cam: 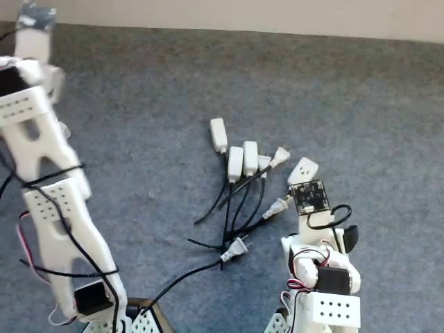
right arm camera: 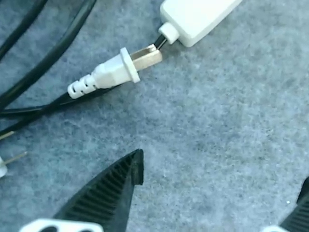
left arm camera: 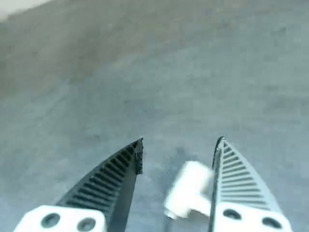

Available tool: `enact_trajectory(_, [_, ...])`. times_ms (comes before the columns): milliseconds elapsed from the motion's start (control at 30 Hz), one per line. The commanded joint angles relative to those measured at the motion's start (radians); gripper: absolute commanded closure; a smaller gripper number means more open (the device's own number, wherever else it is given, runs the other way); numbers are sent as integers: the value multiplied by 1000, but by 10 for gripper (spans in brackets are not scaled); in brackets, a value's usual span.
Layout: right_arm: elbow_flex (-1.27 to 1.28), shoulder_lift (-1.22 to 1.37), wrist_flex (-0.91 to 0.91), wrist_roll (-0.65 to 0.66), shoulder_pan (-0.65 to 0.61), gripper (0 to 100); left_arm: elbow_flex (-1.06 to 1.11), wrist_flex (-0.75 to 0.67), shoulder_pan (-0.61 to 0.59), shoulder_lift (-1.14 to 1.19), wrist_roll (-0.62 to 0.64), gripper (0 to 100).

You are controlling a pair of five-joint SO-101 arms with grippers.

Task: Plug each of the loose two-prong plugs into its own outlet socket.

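- Seen apart, nothing gripped: right pincer (right arm camera: 222,169), left pincer (left arm camera: 179,142).
- Loose plug (right arm camera: 116,70) found on carpet (right arm camera: 231,106), prongs beside a socket block (right arm camera: 198,14), at its cord end.
- Off-centre grip: plug could be twisted, tangled cords (right arm camera: 48,48) dragged.

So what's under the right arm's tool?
Bare grey carpet lies below the open tool; a white two-prong plug and black cords lie just beyond. The tool's fingers hide the carpet directly beneath them.

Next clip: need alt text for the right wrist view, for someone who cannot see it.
A white two-prong plug lies on grey carpet, its brass prongs beside the cord end of a white outlet socket. Black cords run past it, and the open right gripper hangs above bare carpet.
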Motion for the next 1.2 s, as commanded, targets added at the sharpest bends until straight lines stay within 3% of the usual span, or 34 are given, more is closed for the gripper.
enact_trajectory(0, [-5, -4, -30, -55, -5, 538, -22, 187, 234, -145, 75, 761])
enact_trajectory(67, [-5, -4, -30, -57, -4, 538, 28, 183, 314, -168, 155, 761])
enact_trajectory(300, [-5, -4, -30, -58, -4, 538, 225, 175, 621, -182, 236, 761])
enact_trajectory(467, [-5, -4, -30, -57, -4, 538, 277, 147, 742, -134, 296, 761])
enact_trajectory(633, [-5, -4, -30, -54, -5, 538, 277, 40, 759, -4, 361, 761])
enact_trajectory(833, [-5, -4, -28, -54, -8, 538, 274, 35, 723, 137, 362, 761])
enact_trajectory(1167, [-5, -4, -27, -54, -8, 538, 275, 61, 515, 113, 356, 761])
